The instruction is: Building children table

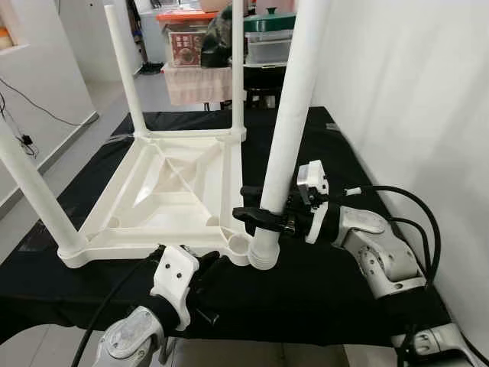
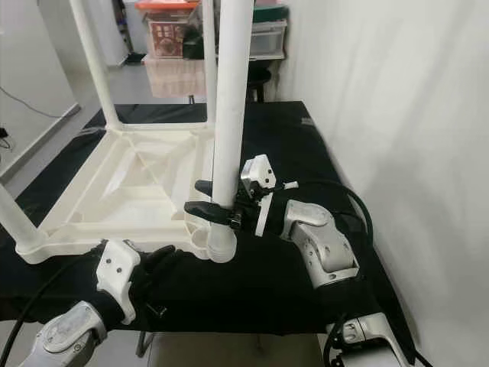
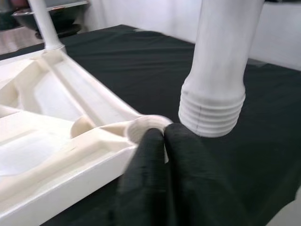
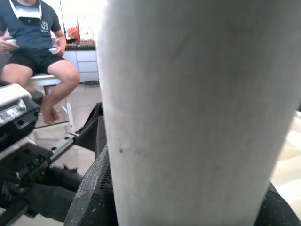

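Leg [image 1: 294,107], stiff, smooth, probably light plastic, clamped low by right gripper [image 1: 256,216] fingers, threaded end beside table [image 1: 164,195] corner socket [image 3: 146,128]; left gripper [image 3: 164,141] fingers together there.

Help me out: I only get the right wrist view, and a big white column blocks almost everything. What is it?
Observer: A white table leg, held upright by the right hand, whose fingers are closed around it.
Operator: Is it screwed in yet?
Observer: No. Its threaded end sits beside the open corner socket of the upturned tabletop, not in it.
Operator: And the other arm?
Observer: The left hand is at that same corner, its fingers pressed together and holding nothing.
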Controlling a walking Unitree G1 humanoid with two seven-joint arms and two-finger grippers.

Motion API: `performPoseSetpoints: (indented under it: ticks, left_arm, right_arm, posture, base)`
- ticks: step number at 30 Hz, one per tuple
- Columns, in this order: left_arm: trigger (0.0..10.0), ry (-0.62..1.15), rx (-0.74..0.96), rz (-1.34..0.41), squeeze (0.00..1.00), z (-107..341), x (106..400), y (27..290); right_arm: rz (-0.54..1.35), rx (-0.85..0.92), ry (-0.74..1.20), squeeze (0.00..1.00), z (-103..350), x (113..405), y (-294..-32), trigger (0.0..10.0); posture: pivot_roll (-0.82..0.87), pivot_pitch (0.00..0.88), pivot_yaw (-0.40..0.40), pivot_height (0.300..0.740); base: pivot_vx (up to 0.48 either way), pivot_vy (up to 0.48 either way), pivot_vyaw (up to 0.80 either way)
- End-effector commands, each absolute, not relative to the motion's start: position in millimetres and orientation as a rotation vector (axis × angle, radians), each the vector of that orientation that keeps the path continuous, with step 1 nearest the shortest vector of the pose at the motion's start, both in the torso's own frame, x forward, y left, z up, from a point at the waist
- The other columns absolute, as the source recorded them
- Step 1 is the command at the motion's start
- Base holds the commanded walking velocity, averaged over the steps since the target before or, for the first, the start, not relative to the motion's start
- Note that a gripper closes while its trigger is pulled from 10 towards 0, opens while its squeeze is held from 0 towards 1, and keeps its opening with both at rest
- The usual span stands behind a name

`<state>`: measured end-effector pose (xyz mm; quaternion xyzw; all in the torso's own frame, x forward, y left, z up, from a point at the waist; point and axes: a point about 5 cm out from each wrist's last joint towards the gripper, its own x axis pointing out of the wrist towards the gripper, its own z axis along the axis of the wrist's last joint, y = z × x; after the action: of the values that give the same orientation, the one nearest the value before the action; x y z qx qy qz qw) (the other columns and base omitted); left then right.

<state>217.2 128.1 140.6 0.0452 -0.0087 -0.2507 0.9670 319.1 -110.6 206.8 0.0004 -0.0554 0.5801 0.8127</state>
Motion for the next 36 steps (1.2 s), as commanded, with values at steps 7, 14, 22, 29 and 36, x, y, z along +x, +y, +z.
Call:
performPoseSetpoints:
  ticks: [7, 14, 22, 29, 36]
  left_arm:
    - [0.0, -0.019, 0.115, -0.447, 0.00, 141, 221, 134]
    - [10.0, 0.011, 0.134, -0.395, 0.00, 138, 226, 136]
    - [10.0, 0.039, 0.147, -0.368, 0.00, 135, 229, 137]
    - [10.0, 0.025, 0.194, -0.374, 0.00, 135, 232, 136]
    - [10.0, 0.021, 0.208, -0.377, 0.00, 136, 232, 136]
  right_arm:
    - [1.206, 0.019, -0.153, 0.00, 212, 325, -103, 10.0]
    - [1.201, 0.006, -0.148, 0.00, 208, 329, -94, 10.0]
    - [1.202, 0.020, -0.165, 0.00, 210, 330, -87, 10.0]
    - [1.187, 0.011, -0.162, 0.00, 206, 331, -86, 10.0]
    - [1.166, 0.001, -0.154, 0.00, 203, 333, -87, 10.0]
  posture:
    - [-0.06, 0.002, -0.004, 0.740]
    - [-0.05, 0.000, -0.007, 0.740]
    - [-0.05, 0.000, -0.009, 0.740]
    - [-0.05, 0.000, -0.003, 0.740]
    - [-0.05, 0.000, -0.003, 0.740]
  base:
    - [0.000, 0.000, 0.00]
    - [0.000, 0.000, 0.00]
    - [0.000, 0.420, 0.00]
    - [0.000, 0.137, 0.00]
    - [0.000, 0.000, 0.00]
